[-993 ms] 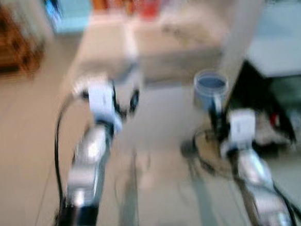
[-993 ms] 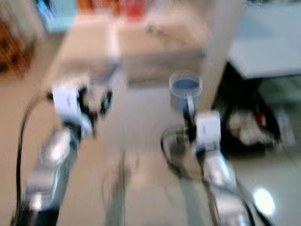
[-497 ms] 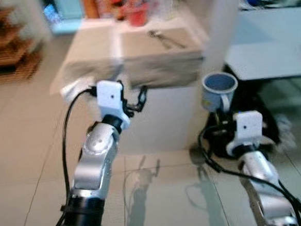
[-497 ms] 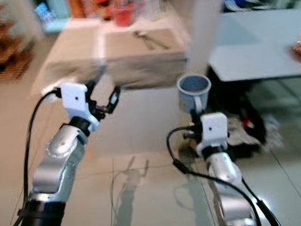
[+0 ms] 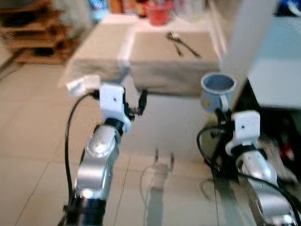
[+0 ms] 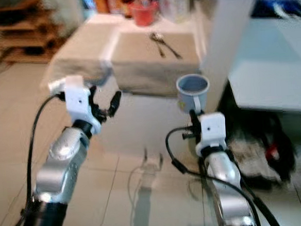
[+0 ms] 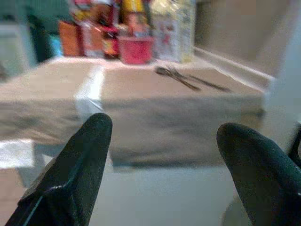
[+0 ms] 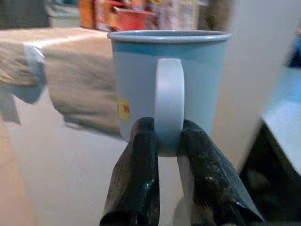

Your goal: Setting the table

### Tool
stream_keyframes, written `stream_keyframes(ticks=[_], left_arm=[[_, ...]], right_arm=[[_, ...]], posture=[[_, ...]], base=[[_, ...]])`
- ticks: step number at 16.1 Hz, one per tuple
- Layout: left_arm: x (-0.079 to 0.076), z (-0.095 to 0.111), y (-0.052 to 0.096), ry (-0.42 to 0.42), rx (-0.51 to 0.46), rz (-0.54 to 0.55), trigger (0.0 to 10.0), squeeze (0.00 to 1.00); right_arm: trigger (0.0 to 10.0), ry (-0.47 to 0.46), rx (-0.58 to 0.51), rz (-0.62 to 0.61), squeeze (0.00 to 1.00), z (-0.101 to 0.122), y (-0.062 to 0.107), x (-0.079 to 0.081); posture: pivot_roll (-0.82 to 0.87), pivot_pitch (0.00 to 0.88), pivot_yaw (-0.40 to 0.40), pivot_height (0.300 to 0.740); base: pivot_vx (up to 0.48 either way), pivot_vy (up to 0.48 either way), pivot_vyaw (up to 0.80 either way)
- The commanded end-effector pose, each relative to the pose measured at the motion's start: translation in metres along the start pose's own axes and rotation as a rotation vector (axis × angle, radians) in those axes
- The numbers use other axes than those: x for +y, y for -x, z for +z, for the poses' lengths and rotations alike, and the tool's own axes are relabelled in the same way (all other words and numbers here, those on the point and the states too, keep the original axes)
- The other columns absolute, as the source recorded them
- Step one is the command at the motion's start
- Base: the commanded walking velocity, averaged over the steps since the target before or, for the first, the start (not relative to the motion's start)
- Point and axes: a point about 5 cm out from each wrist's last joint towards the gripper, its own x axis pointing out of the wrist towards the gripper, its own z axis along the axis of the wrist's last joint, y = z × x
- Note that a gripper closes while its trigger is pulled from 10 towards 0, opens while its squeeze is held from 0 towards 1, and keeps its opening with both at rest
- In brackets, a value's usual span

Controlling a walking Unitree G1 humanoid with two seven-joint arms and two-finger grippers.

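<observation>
Because the right gripper [image 8: 162, 141] pinched only the lower part of the mug's handle, the mug [image 6: 192, 92] probably hung on a narrow hold. A rigid, smooth, glazed-looking handle could twist or slip between the two black fingers [image 8: 136, 174] if the arm jerked. The mug looked empty in the head views and was likely light, stiff and breakable if dropped on the tiled floor [image 5: 24, 153]. The handle seemed the sensible place to grip, since the body looked too wide for the fingers. A hold nearer the middle of the loop would likely have steadied it better.

The mug was pale blue with a plain rim, a pale loop handle facing the wrist, and a small yellow mark low on its side. It stood upright in the air, carried in front of the robot, short of the near edge of the table [image 5: 110, 48] and slightly above the height of its top.

The table wore a beige cloth. A fork and spoon [image 5: 182, 42] lay toward its far right part, and a red cup [image 5: 160, 14] stood with bottles and boxes along the far edge.

The left gripper [image 5: 134, 106] was raised before the near edge of the table, its fingers [image 7: 75, 165] spread wide and holding nothing.
</observation>
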Motion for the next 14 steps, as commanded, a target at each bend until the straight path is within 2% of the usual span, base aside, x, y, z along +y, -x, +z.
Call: stream_keyframes(ticks=[1, 4, 6, 7, 12, 14], left_arm=[[0.0016, -0.0009, 0.002, 0.015, 0.0, -0.012, 10.0, 0.0], [-0.0004, -0.0024, 0.0092, 0.045, -0.01, -0.058, 10.0, 0.0], [-0.001, -0.0024, 0.0112, 0.045, -0.018, -0.067, 10.0, 0.0], [-0.0014, -0.0021, 0.0108, 0.052, -0.021, -0.068, 10.0, 0.0], [-0.0039, 0.0008, 0.0089, 0.048, -0.036, -0.083, 10.0, 0.0], [-0.0037, 0.0004, 0.0083, 0.049, -0.035, -0.084, 10.0, 0.0]], right_arm=[[0.0, -0.01, -0.02, 0.0, 0.0, 0.0037, 0.0007, 0.0029], [0.0, 0.013, -0.047, -0.021, 0.0, 0.008, 0.0064, -0.0002], [0.0, 0.042, -0.032, -0.004, 0.0, 0.0068, 0.008, 0.0026], [0.0, 0.041, -0.034, -0.008, 0.0, 0.007, 0.0081, 0.0029], [0.0, 0.022, -0.051, -0.018, 0.0, 0.0089, 0.008, 0.0036], [0.0, 0.025, -0.035, -0.018, 0.0, 0.0073, 0.0061, 0.0045]], posture=[[-0.03, 0.018, 0.027, 0.74], [-0.04, 0.021, 0.031, 0.74], [-0.04, 0.022, 0.032, 0.74], [-0.04, 0.021, 0.032, 0.74], [-0.04, 0.019, 0.032, 0.74], [-0.04, 0.019, 0.03, 0.74]], base=[[0.292, -0.379, 0.0], [0.269, -0.394, 0.0], [0.0, -0.416, 0.0], [0.0, 0.0, -0.69], [0.0, 0.0, 0.0], [0.0, 0.0, -0.79]])
